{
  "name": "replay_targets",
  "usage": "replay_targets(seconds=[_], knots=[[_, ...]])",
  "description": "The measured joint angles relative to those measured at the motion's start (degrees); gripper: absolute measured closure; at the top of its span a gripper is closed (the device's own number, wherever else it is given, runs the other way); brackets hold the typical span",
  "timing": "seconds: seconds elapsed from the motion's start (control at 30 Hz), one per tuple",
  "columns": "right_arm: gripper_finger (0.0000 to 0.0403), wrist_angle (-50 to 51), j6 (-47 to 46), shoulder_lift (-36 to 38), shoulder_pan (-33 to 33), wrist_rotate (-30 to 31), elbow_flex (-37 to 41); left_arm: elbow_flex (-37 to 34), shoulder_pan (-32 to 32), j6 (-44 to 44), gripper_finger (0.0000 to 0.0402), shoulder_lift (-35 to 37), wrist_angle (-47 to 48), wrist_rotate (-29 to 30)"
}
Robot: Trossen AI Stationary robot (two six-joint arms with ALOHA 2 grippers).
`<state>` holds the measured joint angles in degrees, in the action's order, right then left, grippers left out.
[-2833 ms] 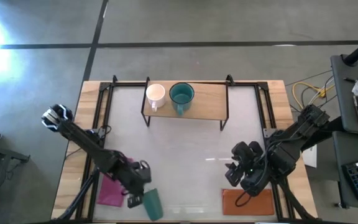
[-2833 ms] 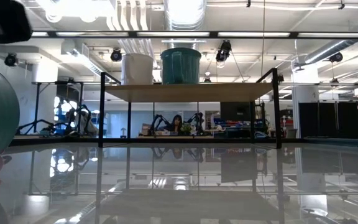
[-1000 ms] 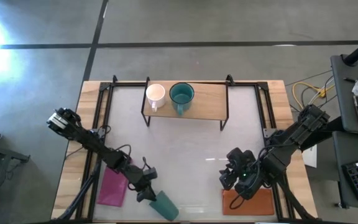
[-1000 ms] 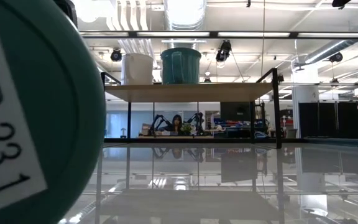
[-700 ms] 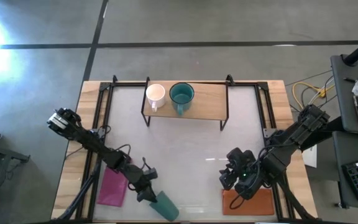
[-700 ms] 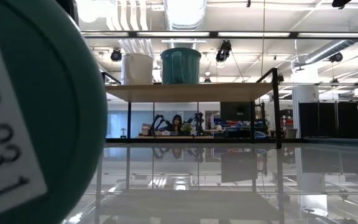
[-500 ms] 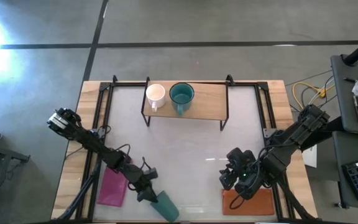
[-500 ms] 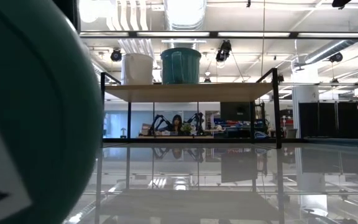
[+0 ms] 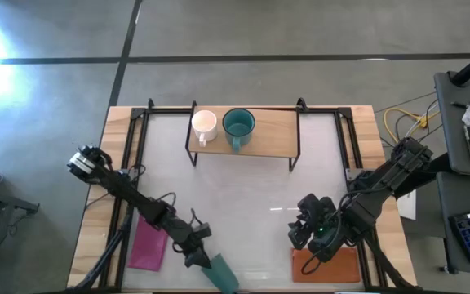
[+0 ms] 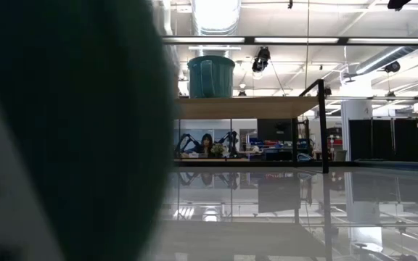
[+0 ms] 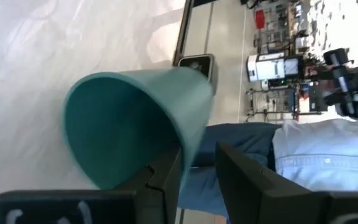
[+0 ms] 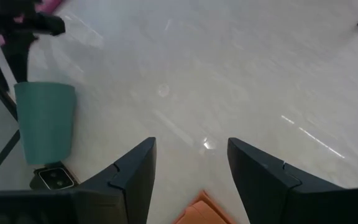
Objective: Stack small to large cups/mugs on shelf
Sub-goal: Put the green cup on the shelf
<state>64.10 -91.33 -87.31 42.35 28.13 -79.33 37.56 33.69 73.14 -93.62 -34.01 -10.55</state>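
Held tilted in the air at the table's near edge, the dark green cup (image 9: 219,273) is gripped at its rim by the left gripper (image 9: 198,255), one finger (image 11: 166,177) inside the wall and one outside. In the low view the left part of the picture is blocked by this cup (image 10: 64,130). The white mug (image 9: 205,123) and the teal mug (image 9: 238,123) are seen side by side on the shelf (image 9: 272,131). The right gripper (image 9: 299,230) is held open over the table beside the orange mat (image 9: 333,265). A pink cloth (image 9: 148,245) lies under the left arm.

Hand (image 11: 194,169) pinching dark green cup (image 11: 135,124) rim
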Motion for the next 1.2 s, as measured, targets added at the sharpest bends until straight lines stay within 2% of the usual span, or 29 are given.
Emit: replay_targets(seconds=[0.23, 0.47, 0.57, 0.7, 0.8, 0.9, 0.97, 1.07, 1.13, 1.2], knots=[[0.0211, 0.0, -0.2, 0.0, 0.0, 0.0, 0.0, 5.6, 0.0, -0.3, 0.0317, -7.4, -0.5, -2.5], [0.0211, 0.0, -0.1, 0.0, 0.0, -0.1, 0.0, 5.3, -0.4, -2.3, 0.0319, -8.1, -2.8, -2.7], [0.0211, 0.1, -0.1, 0.0, 0.0, -0.1, 0.0, 5.5, -0.7, -3.6, 0.0339, -7.1, -2.7, -2.7], [0.0211, 0.5, 0.4, 0.0, 0.0, -0.2, 0.0, 6.2, -2.4, -6.1, 0.0392, -3.8, -1.0, -1.2], [0.0211, 0.7, 1.2, 0.0, 0.0, -0.2, 0.0, 8.3, -4.6, -9.7, 0.0399, 1.0, 9.4, 1.1], [0.0211, 1.6, 1.6, 0.1, 0.0, -0.2, 0.0, 15.3, -7.1, -16.7, 0.0400, 7.0, 28.0, 4.4], [0.0211, 2.4, 2.2, 0.3, 0.0, -0.2, 0.0, 23.4, -8.7, -23.4, 0.0401, 10.1, 42.8, 8.2], [0.0211, 3.7, 3.0, 0.8, 0.0, 0.4, 0.0, 38.7, -11.1, -33.9, 0.0401, 12.2, 64.5, 17.2], [0.0211, 4.4, 3.3, 1.1, 0.0, 1.7, 0.0, 49.3, -13.2, -40.8, 0.0401, 11.4, 74.1, 22.2], [0.0211, 5.6, 3.3, 1.6, 0.0, 2.9, 0.0, 59.2, -16.2, -46.8, 0.0401, 9.5, 82.3, 24.4]])
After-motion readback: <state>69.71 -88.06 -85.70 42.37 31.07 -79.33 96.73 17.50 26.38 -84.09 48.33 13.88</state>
